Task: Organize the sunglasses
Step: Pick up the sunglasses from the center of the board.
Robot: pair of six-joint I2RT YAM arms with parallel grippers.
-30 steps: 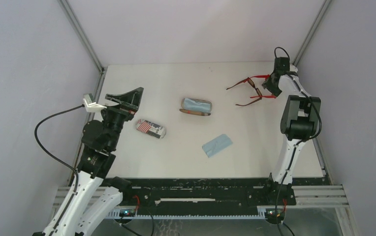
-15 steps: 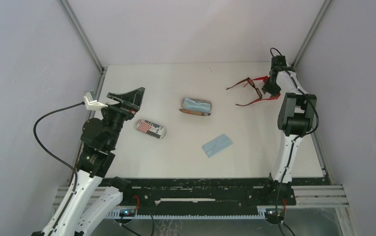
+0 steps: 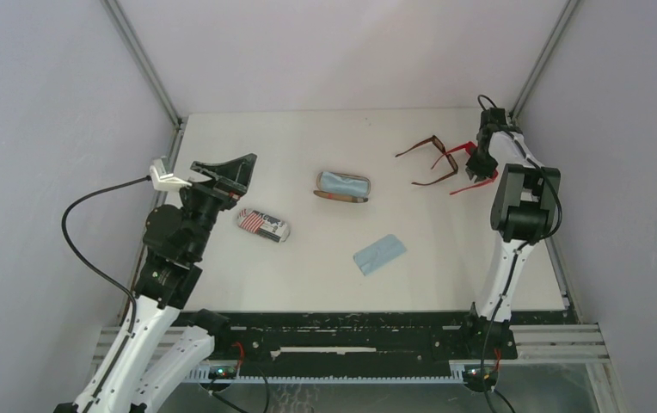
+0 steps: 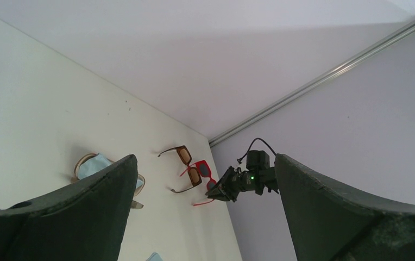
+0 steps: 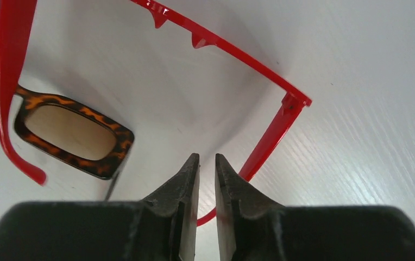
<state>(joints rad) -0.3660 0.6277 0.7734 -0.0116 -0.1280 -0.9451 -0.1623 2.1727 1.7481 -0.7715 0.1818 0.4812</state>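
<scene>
The red sunglasses [image 3: 461,150] lie at the table's far right, overlapping the dark brown sunglasses [image 3: 439,162]. Both pairs are unfolded. My right gripper [image 3: 478,169] is down on the red pair. In the right wrist view its jaws [image 5: 207,159] are closed to a narrow gap over the curved end of a red temple arm [image 5: 270,138]. The brown pair's tortoiseshell lens [image 5: 75,133] lies just to the left. My left gripper [image 3: 222,172] is open and empty, held above the table's left side. From there it sees both pairs [image 4: 194,168] far off.
A flag-print case [image 3: 263,224] lies near the left gripper. An open brown case [image 3: 342,196] holds a light blue cloth in mid-table. Another light blue cloth [image 3: 379,254] lies nearer. The right wall and the table's right edge are close to the right gripper.
The right gripper has moved nearer along the right edge, and the red sunglasses have shifted and turned with it, partly away from the brown pair. The left arm has barely moved.
</scene>
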